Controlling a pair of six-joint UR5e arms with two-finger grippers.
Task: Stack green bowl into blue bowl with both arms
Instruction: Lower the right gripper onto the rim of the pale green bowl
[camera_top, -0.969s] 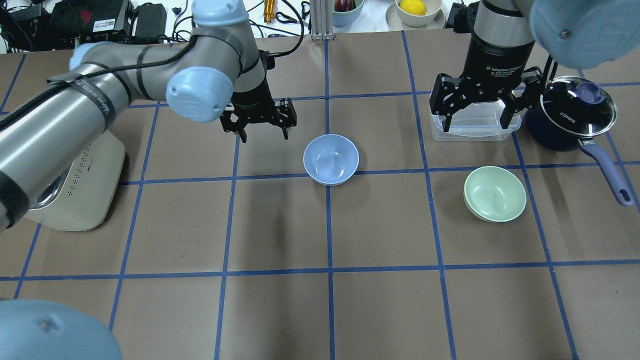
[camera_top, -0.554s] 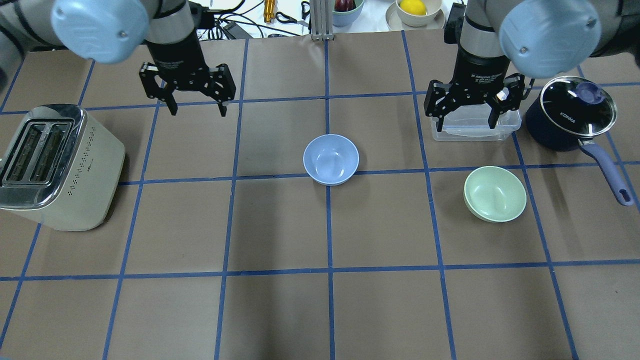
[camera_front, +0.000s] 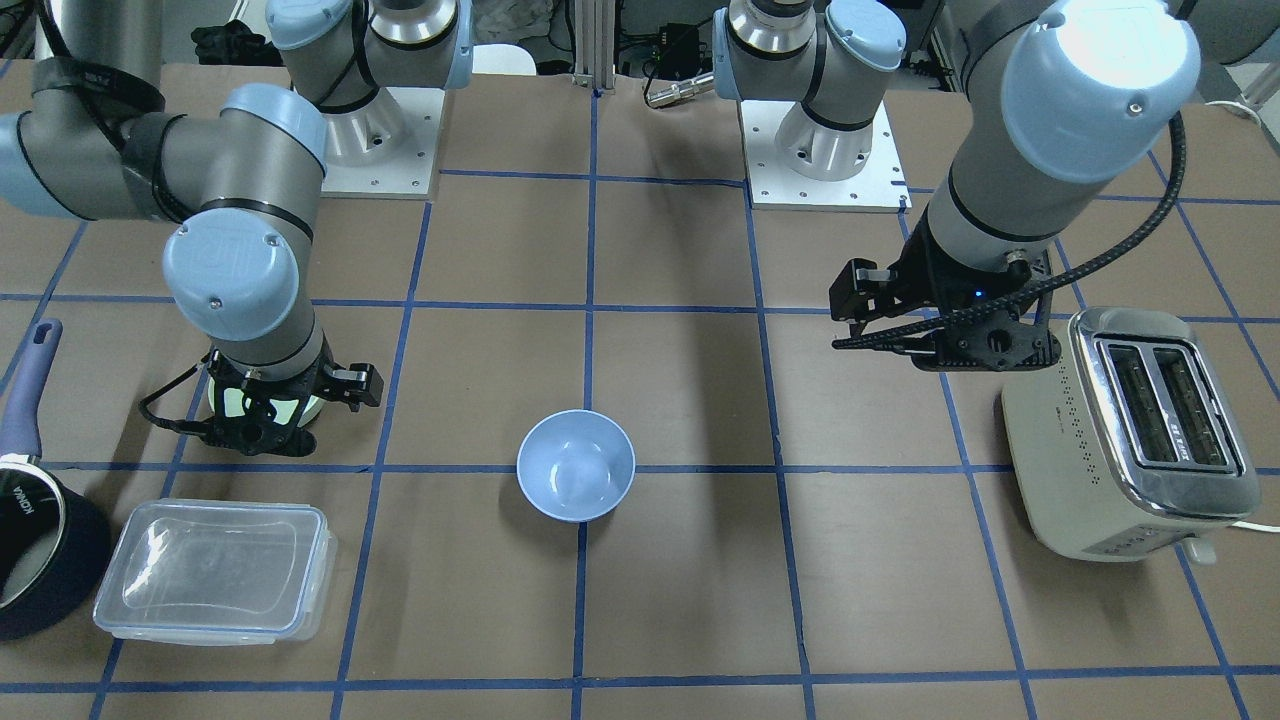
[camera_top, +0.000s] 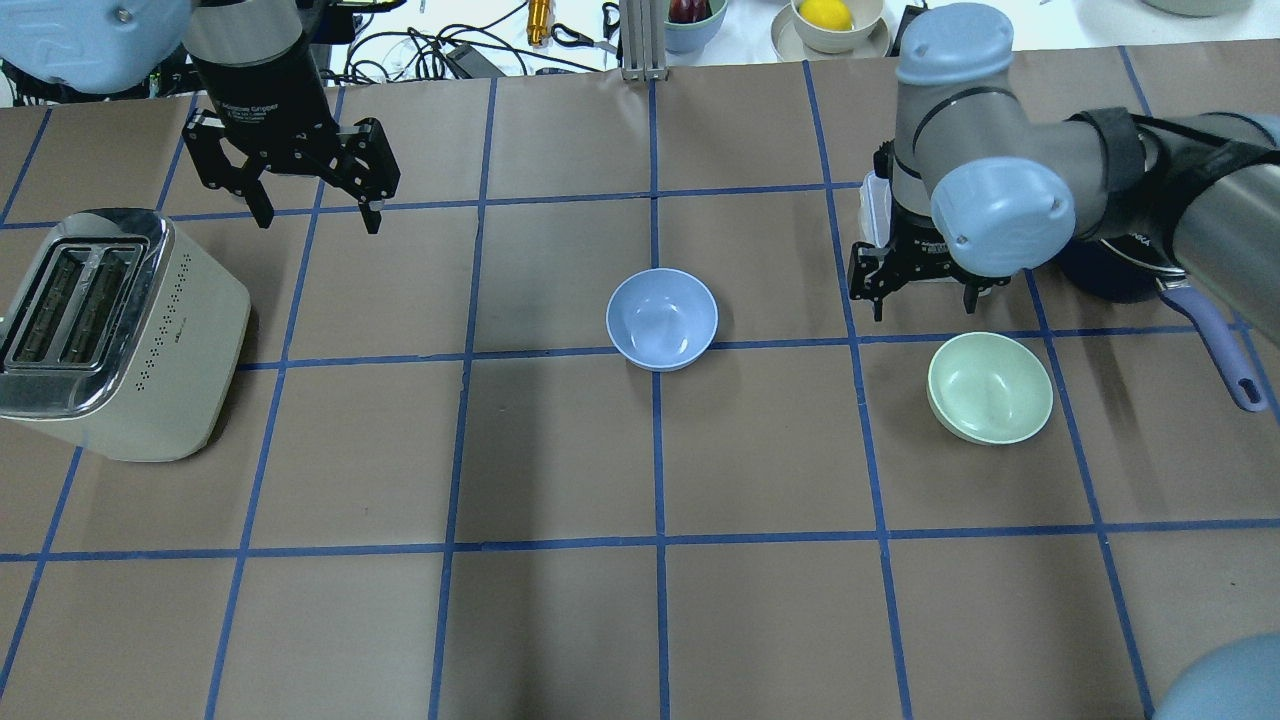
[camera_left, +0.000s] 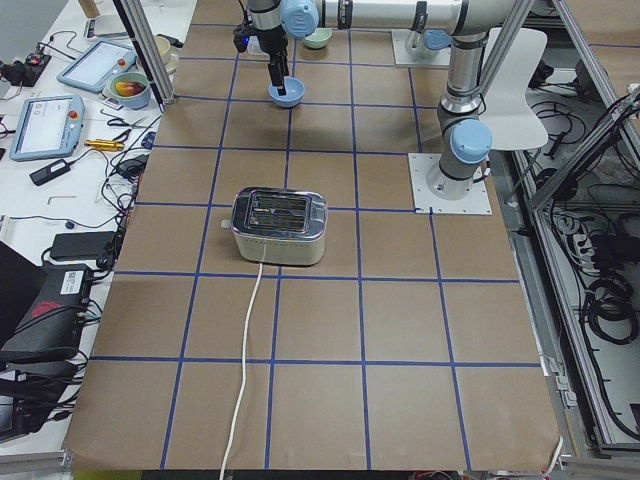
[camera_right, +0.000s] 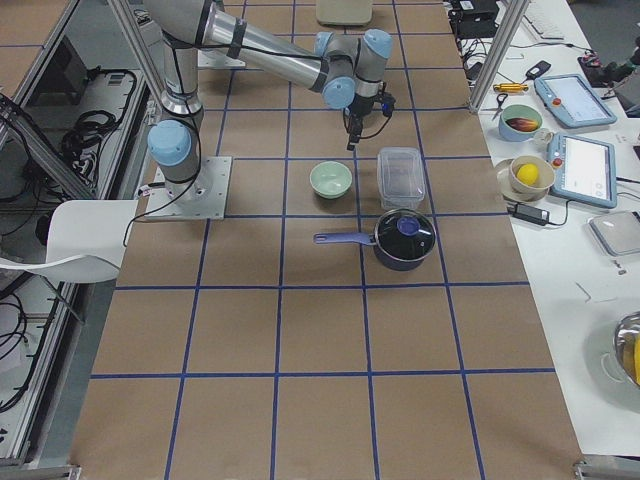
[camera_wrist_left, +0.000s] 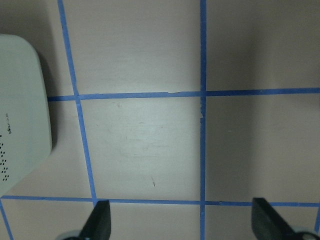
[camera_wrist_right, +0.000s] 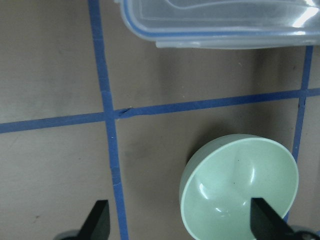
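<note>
since a moment ago the left gripper (camera_top: 318, 222) has slid further left, toward the toaster (camera_top: 150, 340), and the right arm (camera_top: 1000, 215) has folded down, carrying the right gripper (camera_top: 922, 300) off the container (camera_front: 215, 572) and lower toward the green bowl (camera_top: 990, 387); neither bowl has shifted. the toaster stands at the table's (camera_top: 560, 620) left end. just beyond it the left gripper hangs above bare table, jaws spread wide and holding nothing. the blue bowl (camera_top: 661, 318) sits upright and empty near the table's middle, well apart from both grippers. further right the right gripper points down between container and green bowl, jaws wide and empty, one fingertip (camera_wrist_right: 265, 222) over the bowl's near edge in the wrist view. the green bowl rests upright on the table, well apart from the blue one. the pan (camera_right: 404, 240) stands beside the container.
</note>
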